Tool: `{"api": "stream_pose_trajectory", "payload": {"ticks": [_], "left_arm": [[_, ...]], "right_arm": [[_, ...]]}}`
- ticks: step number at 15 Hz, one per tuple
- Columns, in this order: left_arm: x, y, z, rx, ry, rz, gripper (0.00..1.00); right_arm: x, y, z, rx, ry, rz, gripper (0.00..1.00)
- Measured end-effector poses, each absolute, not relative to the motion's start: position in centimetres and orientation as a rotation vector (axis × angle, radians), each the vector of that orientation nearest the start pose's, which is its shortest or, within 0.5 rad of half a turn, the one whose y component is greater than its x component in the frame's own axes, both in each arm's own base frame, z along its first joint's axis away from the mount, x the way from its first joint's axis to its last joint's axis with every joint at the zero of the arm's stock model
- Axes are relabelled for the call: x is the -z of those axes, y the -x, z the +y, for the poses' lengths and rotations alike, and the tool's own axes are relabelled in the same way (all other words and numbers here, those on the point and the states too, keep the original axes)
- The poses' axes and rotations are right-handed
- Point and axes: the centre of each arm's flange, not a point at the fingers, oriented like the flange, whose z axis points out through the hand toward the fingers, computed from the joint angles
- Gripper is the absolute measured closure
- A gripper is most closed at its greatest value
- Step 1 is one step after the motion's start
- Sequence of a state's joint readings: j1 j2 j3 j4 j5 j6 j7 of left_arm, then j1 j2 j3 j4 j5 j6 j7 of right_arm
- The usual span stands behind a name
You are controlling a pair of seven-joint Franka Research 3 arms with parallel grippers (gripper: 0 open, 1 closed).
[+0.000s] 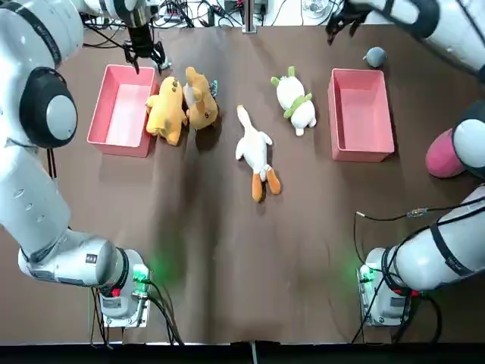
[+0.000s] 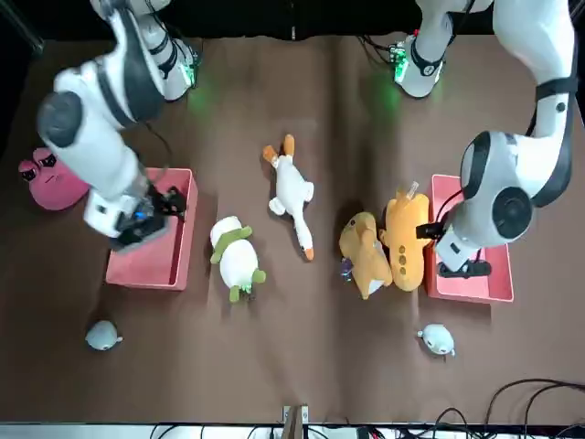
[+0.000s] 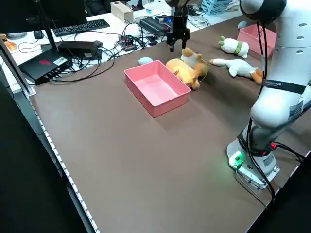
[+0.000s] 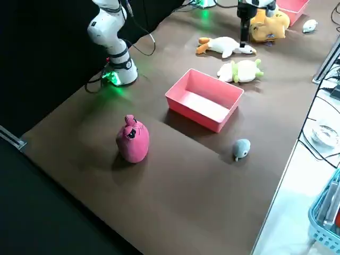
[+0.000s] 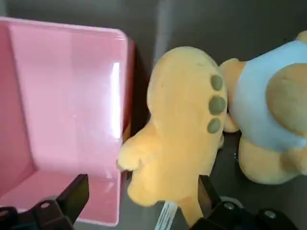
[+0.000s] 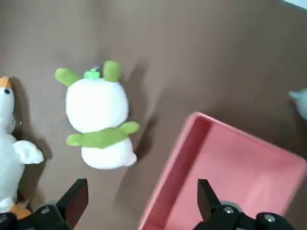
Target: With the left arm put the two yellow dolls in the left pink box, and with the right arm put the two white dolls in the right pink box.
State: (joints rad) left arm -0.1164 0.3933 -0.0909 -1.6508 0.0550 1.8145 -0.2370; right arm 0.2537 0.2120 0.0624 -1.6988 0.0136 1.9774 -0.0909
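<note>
Two yellow dolls lie side by side just right of the left pink box. My left gripper hangs open above the far end of that box, beside the nearer yellow doll, holding nothing. A white goose doll lies mid-table, and a white doll with green trim lies between it and the right pink box. My right gripper is open and high beyond that box's far end; its wrist view looks down on the white-green doll and the box.
A pink round doll sits right of the right box. A small grey toy lies beyond that box's far corner, and a small pale toy lies beyond the left box. Cables run along the table's far edge.
</note>
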Motion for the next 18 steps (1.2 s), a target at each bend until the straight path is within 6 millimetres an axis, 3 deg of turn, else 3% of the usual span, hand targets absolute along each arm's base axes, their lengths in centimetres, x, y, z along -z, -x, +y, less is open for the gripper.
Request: {"api": "stream_pose_trajectory", "payload": {"ticks": [5,6,9,14,18], "left_arm": [[-32.4,-62.7,-13.9,-0.413,3.055,0.039,0.0],[-30.8,-62.8,-14.7,-0.436,3.061,0.061,0.0],[-29.1,-63.1,-15.5,-0.433,3.075,0.101,0.0],[-27.9,-63.3,-15.6,-0.449,3.076,0.147,0.0],[-28.5,-63.6,-16.2,-0.428,3.082,0.162,0.01]], "right_arm": [[-39.8,-60.2,23.3,0.113,2.921,-1.063,0.0],[-36.6,-60.1,25.4,0.091,2.885,-1.152,0.0],[-31.9,-59.8,27.9,0.074,2.852,-1.221,0.0],[-26.0,-59.6,29.5,0.075,2.832,-1.254,0.0],[-23.6,-59.6,29.6,0.077,2.831,-1.255,0.0]]}}
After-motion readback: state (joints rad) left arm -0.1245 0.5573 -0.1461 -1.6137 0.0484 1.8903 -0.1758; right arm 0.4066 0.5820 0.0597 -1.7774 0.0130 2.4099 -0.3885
